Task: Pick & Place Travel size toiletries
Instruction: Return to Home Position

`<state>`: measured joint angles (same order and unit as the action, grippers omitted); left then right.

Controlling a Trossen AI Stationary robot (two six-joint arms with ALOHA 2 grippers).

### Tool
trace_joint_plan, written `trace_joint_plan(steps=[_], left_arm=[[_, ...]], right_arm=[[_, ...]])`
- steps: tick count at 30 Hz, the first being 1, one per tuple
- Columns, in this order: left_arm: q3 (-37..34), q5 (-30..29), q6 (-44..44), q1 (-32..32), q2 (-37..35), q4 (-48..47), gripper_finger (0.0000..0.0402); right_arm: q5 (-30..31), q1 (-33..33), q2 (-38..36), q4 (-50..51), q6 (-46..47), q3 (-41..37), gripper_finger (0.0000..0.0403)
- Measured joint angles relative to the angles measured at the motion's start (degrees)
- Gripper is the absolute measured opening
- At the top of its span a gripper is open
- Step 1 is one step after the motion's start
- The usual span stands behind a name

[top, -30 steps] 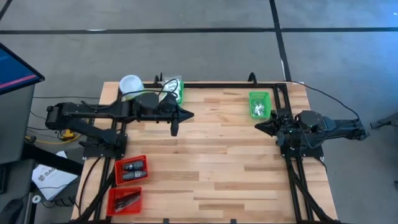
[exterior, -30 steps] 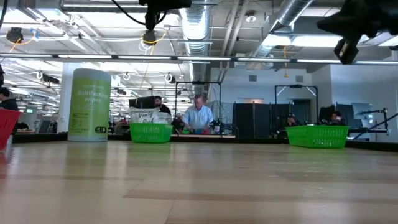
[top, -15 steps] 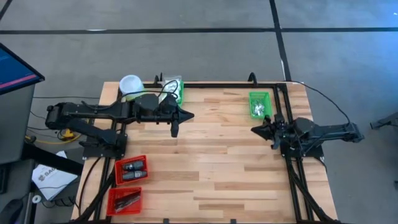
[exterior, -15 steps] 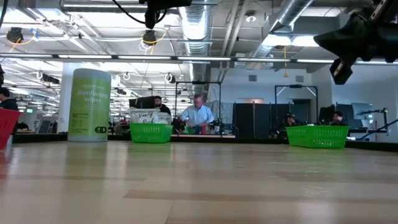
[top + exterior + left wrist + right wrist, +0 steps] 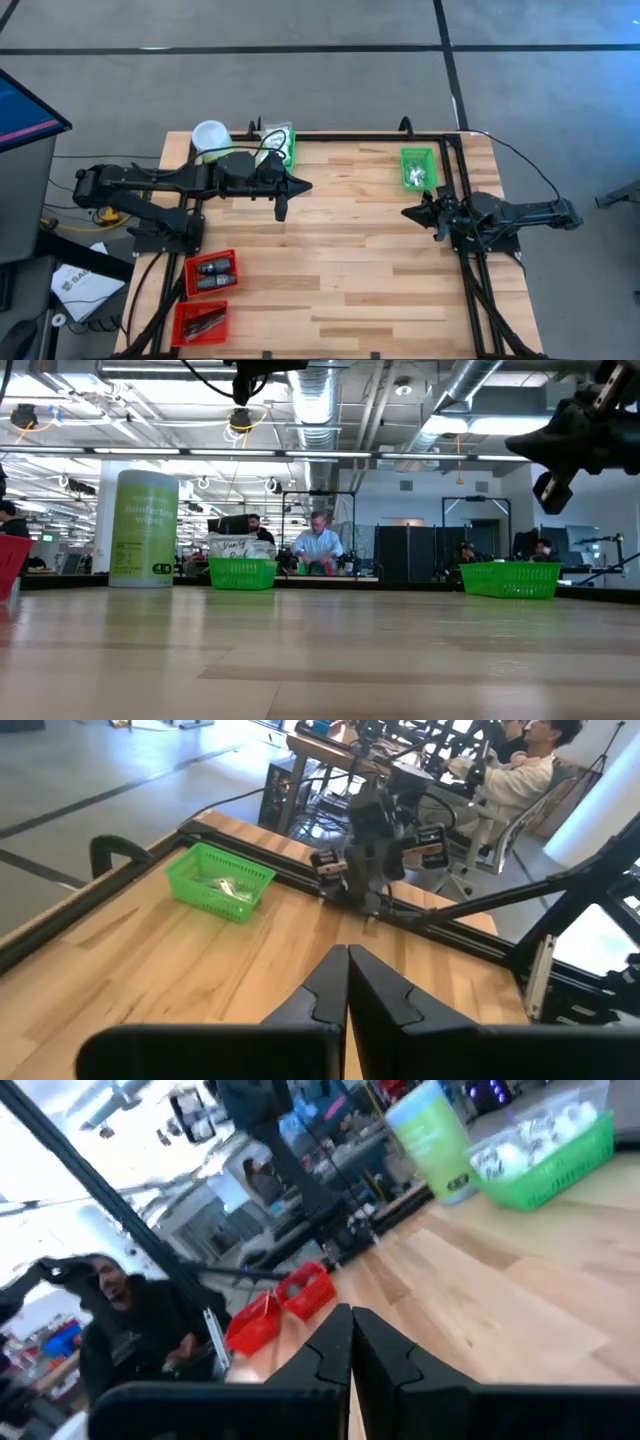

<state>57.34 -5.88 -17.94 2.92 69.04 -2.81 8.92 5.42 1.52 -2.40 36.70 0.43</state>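
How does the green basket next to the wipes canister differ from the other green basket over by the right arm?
The canister-side green basket is heaped with white packets rising above its rim; the right-side green basket holds small silvery pieces below its rim. The first stands beside the light-green wipes canister; the second stands alone, near the right pincer. Both are small green mesh baskets.
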Motion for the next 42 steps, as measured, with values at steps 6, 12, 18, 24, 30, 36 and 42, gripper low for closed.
trace_joint_plan(steps=[6,12,18,24,30,36,42], left_arm=[[0.0,-0.8,1.2,-0.4,0.0,0.4,0.0003],[0.0,-0.8,1.1,-0.7,0.0,0.4,0.0003],[0.0,-0.8,1.1,-0.7,0.0,0.4,0.0003],[0.0,-0.8,1.1,-0.7,0.0,0.4,0.0003],[0.0,-1.3,1.5,-0.7,0.0,0.4,0.0003],[0.0,-1.3,1.6,-0.7,0.0,0.4,0.0003],[0.0,-1.3,2.0,-0.7,0.0,0.7,0.0003]], right_arm=[[1.6,1.8,-0.6,-1.6,-4.9,0.0,0.0000],[4.4,2.0,-1.4,-7.9,-14.0,0.0,0.0000],[4.7,2.0,-1.4,-7.5,-14.8,-0.1,0.0000],[6.6,1.9,-1.4,-4.1,-8.8,-0.1,0.0000],[5.5,2.5,-0.8,-0.5,-3.7,-0.1,0.0000],[5.3,2.3,-0.8,-0.6,-6.6,-0.1,0.0000],[4.4,2.9,-0.8,-0.5,-6.7,-0.1,0.0000]])
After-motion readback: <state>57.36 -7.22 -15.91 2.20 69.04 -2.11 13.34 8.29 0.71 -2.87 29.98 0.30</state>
